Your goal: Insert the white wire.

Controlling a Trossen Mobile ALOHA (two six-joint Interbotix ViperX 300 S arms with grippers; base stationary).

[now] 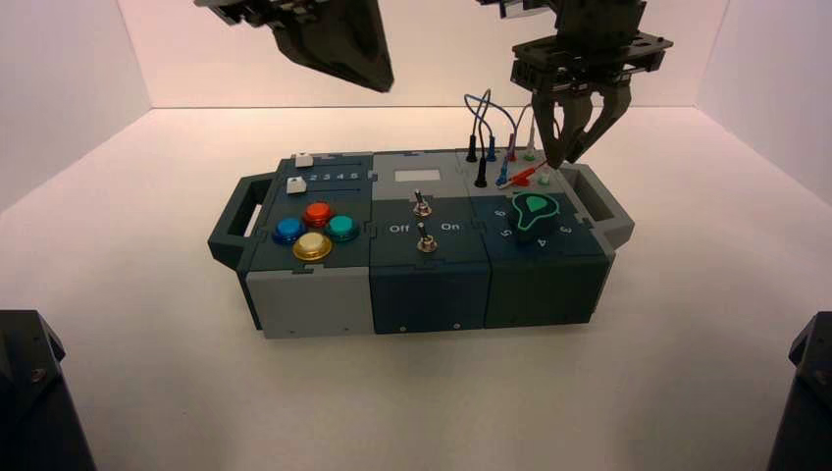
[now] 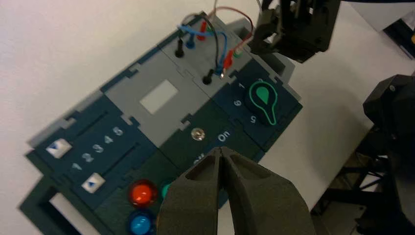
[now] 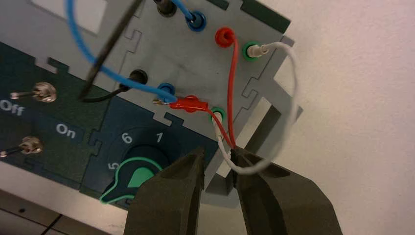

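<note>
The white wire point(image 3: 294, 93) loops off the box's far right corner. One white plug point(image 3: 256, 50) sits in a green socket. Its other end runs to a second green socket point(image 3: 218, 113) beside the knob; how deep it sits is hidden by the red wire. My right gripper point(image 3: 218, 157) is open just above that end, and the wire lies against one finger point(image 3: 244, 164). In the high view the right gripper point(image 1: 567, 159) hangs over the box's point(image 1: 422, 285) socket panel. My left gripper point(image 2: 221, 152) is shut and empty, held high above the box.
A red wire point(image 3: 231, 88) stands in a red socket, and its other red plug point(image 3: 188, 104) lies loose on the panel. Blue and black wires point(image 3: 78, 44) are plugged in nearby. A green knob point(image 1: 535, 209), two toggle switches point(image 1: 420, 206), coloured buttons point(image 1: 316, 214) and sliders point(image 1: 303, 160) are on the box.
</note>
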